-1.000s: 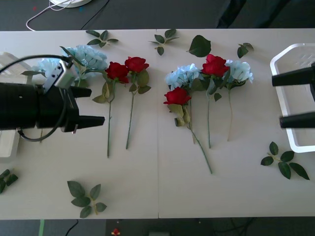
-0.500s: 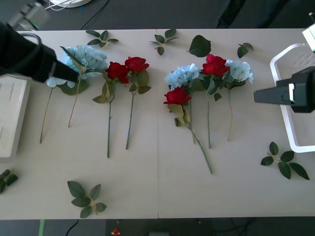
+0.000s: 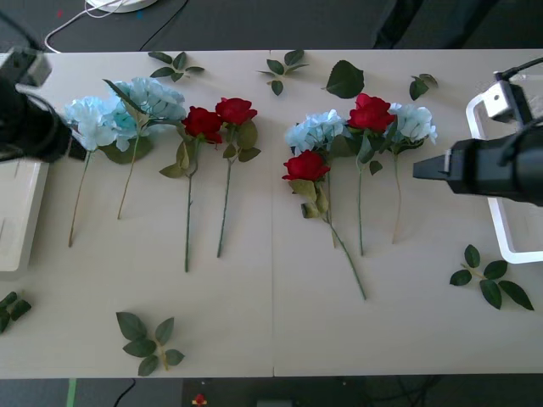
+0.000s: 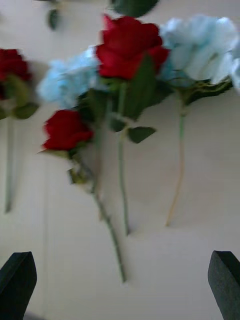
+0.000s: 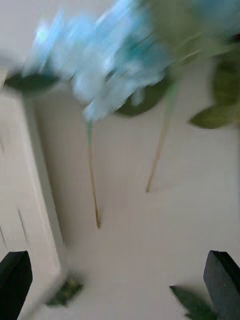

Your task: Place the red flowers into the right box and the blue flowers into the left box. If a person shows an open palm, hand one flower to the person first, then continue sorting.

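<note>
Several red flowers lie on the table: two roses [image 3: 202, 123] [image 3: 235, 110] left of centre, and two more [image 3: 305, 165] [image 3: 370, 112] in the right group. Blue flowers lie at far left [image 3: 93, 119] [image 3: 153, 97] and in the right group [image 3: 314, 131] [image 3: 413, 121]. My left gripper [image 3: 72, 148] [image 5: 117, 287] hangs open beside the leftmost blue flower [image 5: 105, 75], over the left box's [image 3: 17, 212] far end. My right gripper [image 3: 424, 168] [image 4: 120, 285] is open and empty, just right of the right group's stems, with a red rose [image 4: 127, 45] and a blue flower [image 4: 200, 45] ahead. The right box [image 3: 496, 97] lies behind the right arm.
Loose leaf sprigs lie at the front left [image 3: 148, 339], the front right [image 3: 488, 275] and along the far edge [image 3: 344, 78] [image 3: 284, 66] [image 3: 176, 61]. White cables [image 3: 93, 13] trail off the far left corner. Bare tabletop stretches along the front edge.
The left arm swung from over the table's left middle back toward the far left edge. The right arm moved leftward from the right box toward the right flower group. No flower moved.
</note>
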Tool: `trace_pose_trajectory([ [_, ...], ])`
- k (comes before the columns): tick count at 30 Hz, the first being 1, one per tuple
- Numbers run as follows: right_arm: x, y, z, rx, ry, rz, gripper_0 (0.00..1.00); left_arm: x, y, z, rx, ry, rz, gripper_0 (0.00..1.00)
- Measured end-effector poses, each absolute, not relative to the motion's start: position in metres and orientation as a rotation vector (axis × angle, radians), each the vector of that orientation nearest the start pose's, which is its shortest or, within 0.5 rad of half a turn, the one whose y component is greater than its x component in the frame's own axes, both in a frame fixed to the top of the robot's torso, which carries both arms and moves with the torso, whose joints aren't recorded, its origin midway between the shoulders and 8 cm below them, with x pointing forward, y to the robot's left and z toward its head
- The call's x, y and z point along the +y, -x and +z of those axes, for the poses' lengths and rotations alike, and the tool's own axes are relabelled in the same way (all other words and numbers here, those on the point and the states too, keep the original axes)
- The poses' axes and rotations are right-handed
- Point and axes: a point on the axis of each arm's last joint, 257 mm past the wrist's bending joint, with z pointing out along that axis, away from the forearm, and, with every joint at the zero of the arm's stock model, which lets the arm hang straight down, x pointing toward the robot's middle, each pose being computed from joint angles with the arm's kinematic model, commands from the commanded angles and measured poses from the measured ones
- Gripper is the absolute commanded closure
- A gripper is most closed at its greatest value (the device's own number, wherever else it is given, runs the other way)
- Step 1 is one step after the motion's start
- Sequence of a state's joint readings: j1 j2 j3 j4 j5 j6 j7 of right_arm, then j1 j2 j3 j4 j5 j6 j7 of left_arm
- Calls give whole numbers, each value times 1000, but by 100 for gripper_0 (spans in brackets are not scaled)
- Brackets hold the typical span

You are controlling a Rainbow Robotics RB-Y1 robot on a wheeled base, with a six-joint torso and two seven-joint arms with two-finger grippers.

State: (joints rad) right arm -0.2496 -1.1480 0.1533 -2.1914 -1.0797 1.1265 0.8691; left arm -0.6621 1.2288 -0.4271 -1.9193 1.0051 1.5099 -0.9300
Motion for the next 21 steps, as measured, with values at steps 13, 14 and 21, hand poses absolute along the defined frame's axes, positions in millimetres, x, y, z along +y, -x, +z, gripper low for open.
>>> trace_pose_trajectory([
  [13,-276,-519,-177,2434,-130,214,0,382,-507,-192,2574,258,216,0],
  [14,-279,-524,-181,2440,-150,207,0,385,-513,-194,2555,264,212,0],
  [21,-293,-548,-197,2446,-181,141,0,423,-542,-213,2487,353,199,0],
])
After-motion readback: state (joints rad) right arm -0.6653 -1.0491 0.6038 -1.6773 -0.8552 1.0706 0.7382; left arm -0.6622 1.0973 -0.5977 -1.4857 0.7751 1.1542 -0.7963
